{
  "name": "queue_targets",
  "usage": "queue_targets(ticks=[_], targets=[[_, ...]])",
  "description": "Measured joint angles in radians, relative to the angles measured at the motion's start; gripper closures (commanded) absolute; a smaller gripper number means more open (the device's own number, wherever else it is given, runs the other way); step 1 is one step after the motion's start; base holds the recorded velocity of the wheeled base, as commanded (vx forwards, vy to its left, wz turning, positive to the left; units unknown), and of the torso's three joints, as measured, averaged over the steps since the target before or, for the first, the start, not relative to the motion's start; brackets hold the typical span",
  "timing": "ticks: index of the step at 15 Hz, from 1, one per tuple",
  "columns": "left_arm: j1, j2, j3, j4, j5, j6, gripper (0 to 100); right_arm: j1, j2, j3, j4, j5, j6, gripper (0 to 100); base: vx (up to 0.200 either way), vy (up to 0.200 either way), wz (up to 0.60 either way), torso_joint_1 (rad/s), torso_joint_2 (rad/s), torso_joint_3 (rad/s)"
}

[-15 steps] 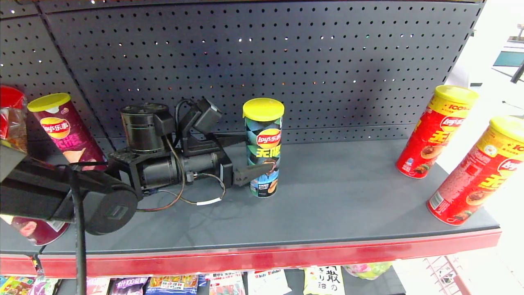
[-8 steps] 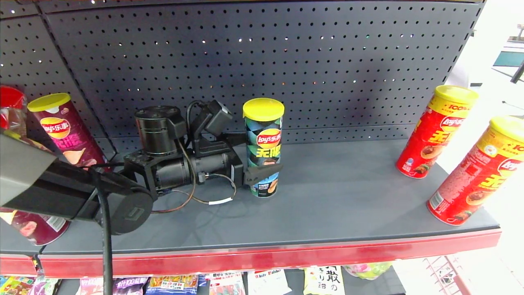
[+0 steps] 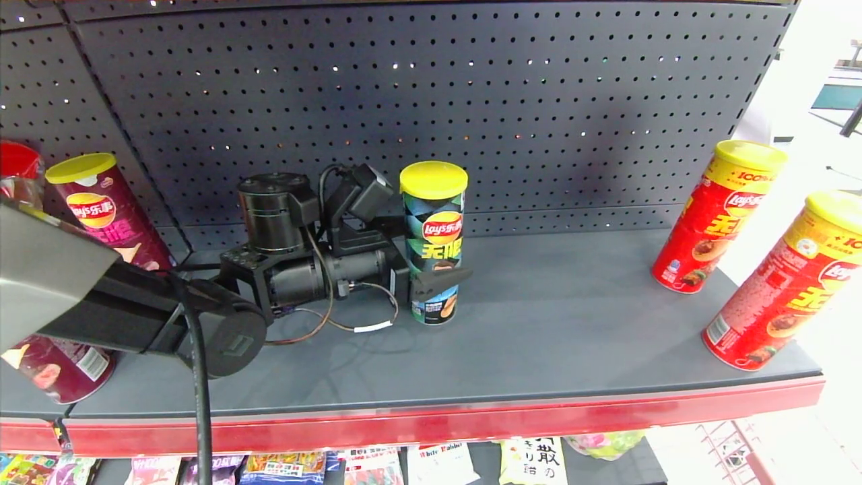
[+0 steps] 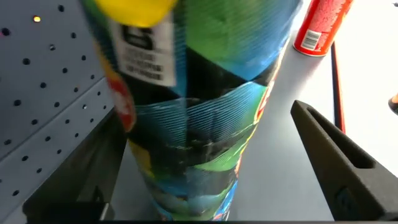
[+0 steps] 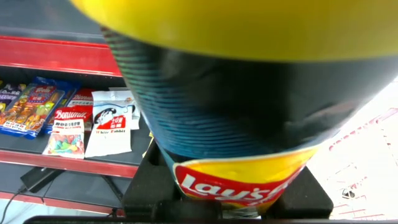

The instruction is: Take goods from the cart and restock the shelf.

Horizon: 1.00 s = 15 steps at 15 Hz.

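**Blue-green can (image 3: pixel 433 222):** yellow lid, standing upright on the grey shelf (image 3: pixel 552 323), close to the pegboard back (image 3: pixel 539 121), roughly mid-shelf.

**Left gripper (image 3: pixel 436 254):** I am seeing it lying level and straddling the lower half of the blue-green can. One finger is passing in front of the can, the other behind it. In the left wrist view the jaws are standing wider than the can. The finger (image 4: pixel 339 168) on the shelf-edge side is sitting clear of the can wall, with grey shelf showing in the gap. I cannot tell whether the opposite finger is touching. Nothing is being gripped on this side yet.

**Right gripper (image 5: pixel 227 202):** it is clamping a second can (image 5: pixel 249 124), with the same yellow lid and a dark banded body. It is holding the can up in front of a lower shelf carrying snack packets (image 5: pixel 109 121).

**Right end of the shelf:** a rear red can (image 3: pixel 717 215) and a front red can (image 3: pixel 784 279) are standing well apart from the blue-green can.

**Left end of the shelf:** a purple can (image 3: pixel 111 212) is standing by the pegboard back. Another purple can (image 3: pixel 57 364) is sitting nearer the shelf edge, partly hidden behind the left arm.
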Motion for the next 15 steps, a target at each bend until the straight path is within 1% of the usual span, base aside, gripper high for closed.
queue_targets(ticks=[2,3,8,11,13,14,15], targets=[[-0.002,0.009,-0.003,0.0,0.0,0.014,0,0.0,0.0,0.0,0.0,0.0,0.0,100,0.0,0.0,0.0,0.0,0.0,0.0],[-0.003,0.012,-0.004,0.0,0.0,0.015,0,0.0,0.0,0.0,0.0,0.0,0.0,100,0.0,0.0,0.0,0.0,0.0,0.0],[-0.001,0.023,-0.004,0.001,0.003,0.014,0,0.0,0.0,0.0,0.0,0.0,0.0,100,0.0,0.0,0.0,0.0,0.0,0.0],[-0.002,0.031,-0.009,0.001,0.024,0.013,0,0.0,0.0,0.0,0.0,0.0,0.0,100,0.0,0.0,0.0,0.0,0.0,0.0],[-0.003,0.034,-0.015,0.001,0.027,0.013,0,0.0,0.0,0.0,0.0,0.0,0.0,100,0.0,0.0,0.0,0.0,0.0,0.0],[-0.003,0.038,-0.018,-0.001,0.027,0.014,100,0.0,0.0,0.0,0.0,0.0,0.0,100,0.0,0.0,0.0,0.0,0.0,0.0],[-0.003,0.043,-0.019,-0.011,0.028,0.014,100,0.0,0.0,0.0,0.0,0.0,0.0,100,0.0,0.0,0.0,0.0,0.0,0.0]])
